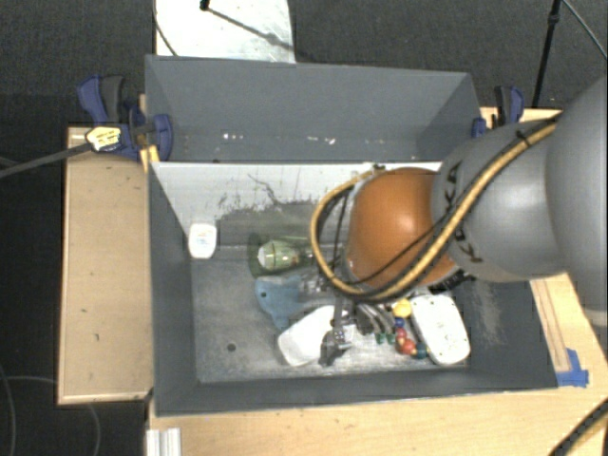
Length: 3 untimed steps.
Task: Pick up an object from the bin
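My gripper (334,338) reaches down from under the orange dome into the bin's front middle. Its dark tip rests at the right edge of a white rounded object (302,342) lying near the front wall. Just behind that object lies a blue flat piece (278,298). To the gripper's right sits a cluster of small red, yellow and green bits (404,336), partly hidden under the arm.
A white oblong device (443,330) lies at the front right. A green and clear bottle-like thing (277,255) lies behind the blue piece. A small white cap-like item (202,240) sits at the back left. The bin's left floor is bare.
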Tool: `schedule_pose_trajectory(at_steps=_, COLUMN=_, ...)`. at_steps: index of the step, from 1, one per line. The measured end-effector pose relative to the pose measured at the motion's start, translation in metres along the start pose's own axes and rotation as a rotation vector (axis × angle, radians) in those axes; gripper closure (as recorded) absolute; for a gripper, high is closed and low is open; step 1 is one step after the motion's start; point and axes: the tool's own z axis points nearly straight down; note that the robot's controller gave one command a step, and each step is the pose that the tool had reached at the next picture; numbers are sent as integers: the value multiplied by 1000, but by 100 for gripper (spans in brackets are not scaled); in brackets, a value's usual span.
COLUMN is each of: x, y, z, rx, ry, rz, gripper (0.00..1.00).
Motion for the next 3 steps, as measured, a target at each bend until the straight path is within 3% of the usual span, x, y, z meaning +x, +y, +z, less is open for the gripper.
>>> schedule_pose_trajectory(at_steps=1, x=-4, y=-42, z=-31, rx=0, ry=-3, rz=62, gripper=0)
schedule_pose_trajectory(at_steps=2, x=5, y=-31, z=32, rx=0, ry=-8, rz=38, gripper=0)
schedule_pose_trajectory(at_steps=3, x=-1, y=-70, z=39, rx=0, ry=-9, rz=136, gripper=100)
